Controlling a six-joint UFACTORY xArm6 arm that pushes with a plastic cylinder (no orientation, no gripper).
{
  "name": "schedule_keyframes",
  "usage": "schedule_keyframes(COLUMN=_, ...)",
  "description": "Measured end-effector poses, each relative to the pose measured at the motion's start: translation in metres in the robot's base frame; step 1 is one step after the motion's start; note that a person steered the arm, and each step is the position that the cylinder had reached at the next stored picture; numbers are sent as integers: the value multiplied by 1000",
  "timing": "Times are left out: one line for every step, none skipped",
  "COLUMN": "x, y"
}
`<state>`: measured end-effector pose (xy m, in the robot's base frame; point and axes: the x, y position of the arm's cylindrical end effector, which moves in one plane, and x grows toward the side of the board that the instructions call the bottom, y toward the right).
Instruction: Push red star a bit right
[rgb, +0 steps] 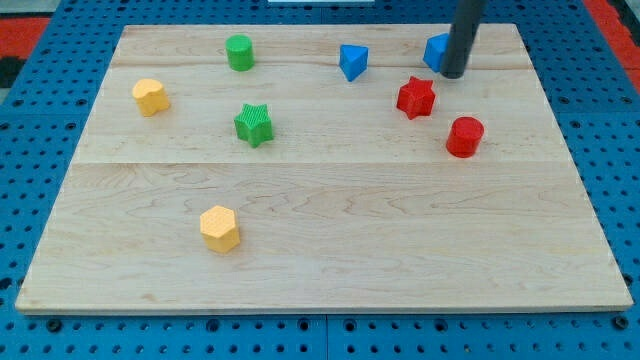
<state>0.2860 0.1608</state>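
Note:
The red star (416, 97) lies on the wooden board (320, 240) at the view's upper right. My tip (453, 75) stands just up and to the right of the star, a small gap apart from it. The rod comes down from the view's top and hides part of a blue block (436, 51) behind it.
A red cylinder (465, 136) sits down-right of the star. A blue block (353, 61) lies up-left of it. A green cylinder (239, 52), a green star (254, 125), and two yellow blocks, one upper (150, 97) and one lower (220, 228), lie on the left half.

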Motion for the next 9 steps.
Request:
schedule_keyframes(x=5, y=-39)
schedule_keyframes(x=7, y=-50)
schedule_keyframes(x=4, y=-103)
schedule_keyframes(x=22, y=-123)
schedule_keyframes(x=45, y=-95)
schedule_keyframes(x=48, y=-88)
schedule_keyframes(x=55, y=-74)
schedule_keyframes(x=64, y=-67)
schedule_keyframes(x=72, y=-66)
